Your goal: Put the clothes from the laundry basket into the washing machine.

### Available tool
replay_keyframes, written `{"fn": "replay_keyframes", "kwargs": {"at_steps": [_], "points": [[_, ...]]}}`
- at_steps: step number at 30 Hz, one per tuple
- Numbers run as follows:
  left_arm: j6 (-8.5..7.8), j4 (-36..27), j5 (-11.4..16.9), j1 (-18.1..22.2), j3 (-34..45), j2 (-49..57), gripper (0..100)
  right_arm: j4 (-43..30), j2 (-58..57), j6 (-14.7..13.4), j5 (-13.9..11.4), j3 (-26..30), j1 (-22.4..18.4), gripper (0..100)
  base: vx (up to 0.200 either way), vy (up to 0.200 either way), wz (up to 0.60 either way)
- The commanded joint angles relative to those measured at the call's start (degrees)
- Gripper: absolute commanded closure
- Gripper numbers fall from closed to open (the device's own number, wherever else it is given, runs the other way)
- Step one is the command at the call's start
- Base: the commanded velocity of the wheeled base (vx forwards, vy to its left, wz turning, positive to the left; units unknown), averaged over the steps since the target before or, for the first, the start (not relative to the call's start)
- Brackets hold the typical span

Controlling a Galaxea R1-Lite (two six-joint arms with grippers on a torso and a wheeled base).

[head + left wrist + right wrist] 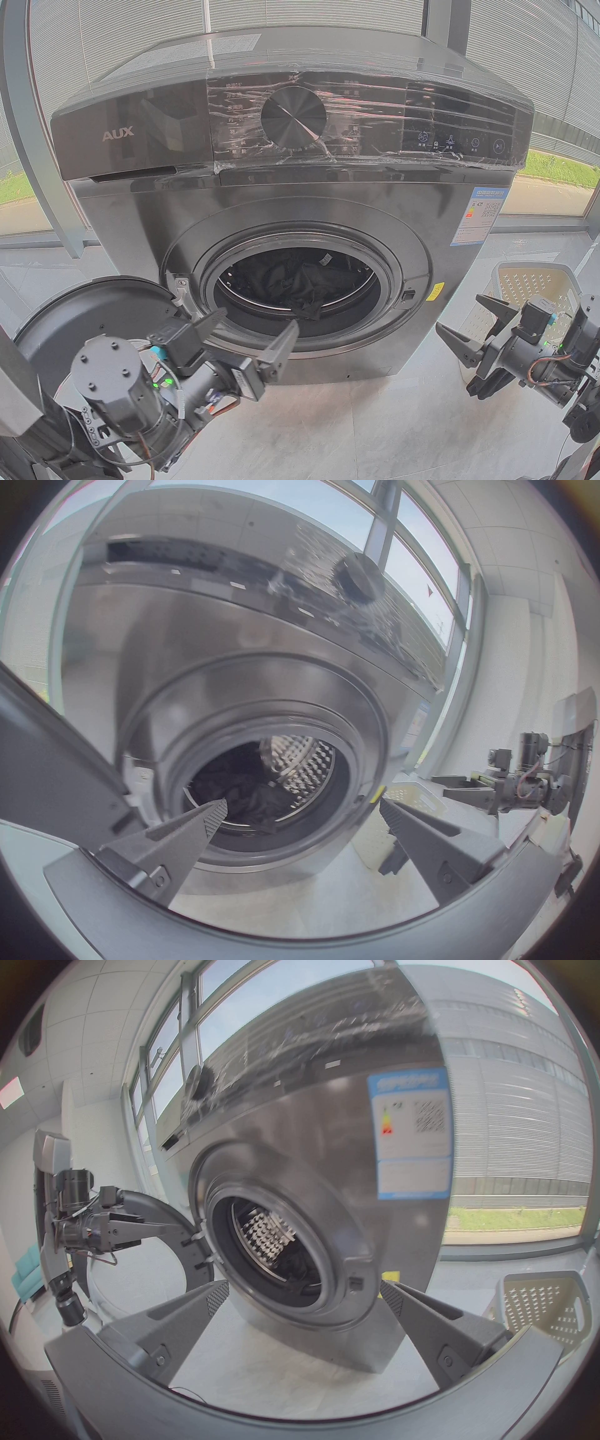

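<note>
Head view: the door (94, 312) hangs open at the left. The left claw (253, 325) hovers spread and empty before the washer (350, 206). Dark clothes (294, 278) lie inside it, with one fold over the lip. The right claw (461, 314) is spread and empty, beside the basket (522, 281), which has a dark garment hanging over its side. Loading looks nearly done; that fold likely needs tucking in.
</note>
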State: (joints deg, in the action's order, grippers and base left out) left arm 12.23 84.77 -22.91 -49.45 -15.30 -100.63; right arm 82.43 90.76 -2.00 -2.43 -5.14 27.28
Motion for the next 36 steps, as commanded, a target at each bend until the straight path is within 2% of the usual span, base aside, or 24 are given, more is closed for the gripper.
{"fn": "replay_keyframes", "kwargs": {"at_steps": [1, 4, 7, 13, 18, 20, 21, 24, 26, 31, 33, 34, 36], "points": [[-1.24, 2.68, -2.58, 0.40, 5.19, 5.27, 0, -0.17, -5.68, -0.02, -0.04, 3.21, -3.02, 0, 0.000, 0.000, 0.00], [-2.82, 3.91, -2.49, 2.60, 6.77, 6.94, 0, -0.08, -5.94, -0.02, -0.21, 4.09, -4.08, 0, -0.133, 0.000, 0.00], [-3.35, 3.91, -2.32, 3.39, 7.39, 8.61, 0, -0.26, -7.00, 0.07, -0.04, 4.70, -4.34, 0, -0.200, 0.000, 0.00], [-5.37, 3.82, 0.67, 6.38, 11.52, 13.18, 0, -2.98, -11.13, -0.29, -0.04, 5.14, -4.43, 0, -0.200, 0.000, 0.00], [-6.07, 3.82, 2.52, 7.78, 15.12, 17.31, 0, -12.30, -17.90, -1.78, -0.04, 5.14, -4.43, 0, -0.200, 0.000, 0.00], [-6.43, 3.64, 2.43, 7.78, 15.21, 18.54, 0, -16.16, -20.89, -2.40, -0.12, 5.14, -4.43, 0, -0.200, 0.000, 0.00], [-6.78, 3.56, 2.43, 7.78, 15.21, 20.21, 0, -21.70, -25.28, -2.48, -0.21, 5.14, -4.26, 0, -0.200, 0.000, 0.00], [-8.01, 2.50, 2.43, 7.78, 15.21, 22.67, 0, -29.52, -31.87, -2.40, -0.30, 5.14, -4.34, 0, -0.200, 0.000, 0.00], [-9.15, -0.22, 2.34, 7.78, 15.21, 25.66, 0, -37.26, -39.87, -2.13, -0.30, 5.14, -4.34, 0, -0.200, 0.000, 0.00], [-9.24, -9.28, 2.43, 7.70, 15.30, 34.45, 0, -49.65, -55.08, -1.78, -0.30, 5.14, -4.52, 0, -0.200, 0.000, 0.00], [-9.50, -17.01, 2.43, 7.70, 15.30, 40.69, 0, -54.66, -61.49, -1.78, -0.30, 4.97, -5.57, 0, -0.200, 0.000, 0.00], [-9.50, -18.06, 2.43, 7.70, 15.30, 41.57, 0, -55.19, -62.19, -1.78, -0.30, 4.88, -5.75, 0, -0.200, 0.000, 0.00], [-9.33, -26.77, 2.52, 7.70, 15.30, 49.31, 0, -58.79, -67.29, -1.69, -0.56, 4.70, -7.86, 0, -0.200, 0.000, 0.00]]}}
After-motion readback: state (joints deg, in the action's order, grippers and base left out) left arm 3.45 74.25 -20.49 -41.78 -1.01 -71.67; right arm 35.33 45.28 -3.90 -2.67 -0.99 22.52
